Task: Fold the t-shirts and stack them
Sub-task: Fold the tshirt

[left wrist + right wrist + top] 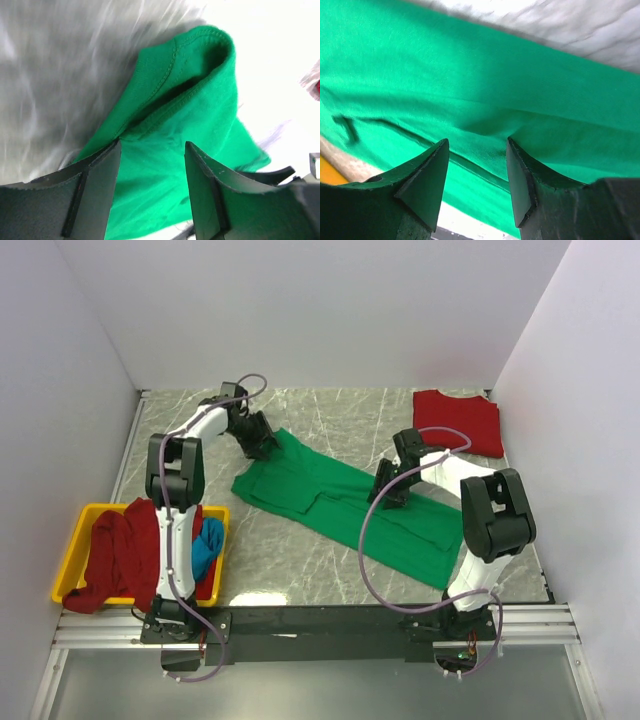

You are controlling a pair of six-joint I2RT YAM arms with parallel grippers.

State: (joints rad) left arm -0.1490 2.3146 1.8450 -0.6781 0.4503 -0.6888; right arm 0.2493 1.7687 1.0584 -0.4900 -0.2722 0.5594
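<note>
Firstly, at the far left, we list the yellow bin [75, 540]. It holds a dark red shirt [120, 550] slumped over its rim and a blue shirt [208, 545] bunched beside it. We judge these to be waiting their turn, unfolded.

Next, the left gripper [262, 445]. It reaches to the far left end of the green shirt [330, 495]. In the left wrist view its fingers [100, 190] stand wide apart, with a doubled, stitched edge of green cloth lying in the gap between them. We see no pinch on the cloth. We judge that it is placed there to take that end for a fold.

Third, the green shirt itself. It is spread long and narrow, slantwise across the marble table [330, 415], from far left to near right, between the two arms. We take it for the piece in work.

Fourth, the right gripper [390, 495]. It sits over the shirt's middle-right part, tips down close to the cloth, jaws parted and nothing between them but flat green fabric below. Whether the tips touch we cannot tell.

Last, at the far right corner, a red shirt [458, 420]. It lies folded flat, well apart from the rest. We judge that it is the start of the stack.
</note>
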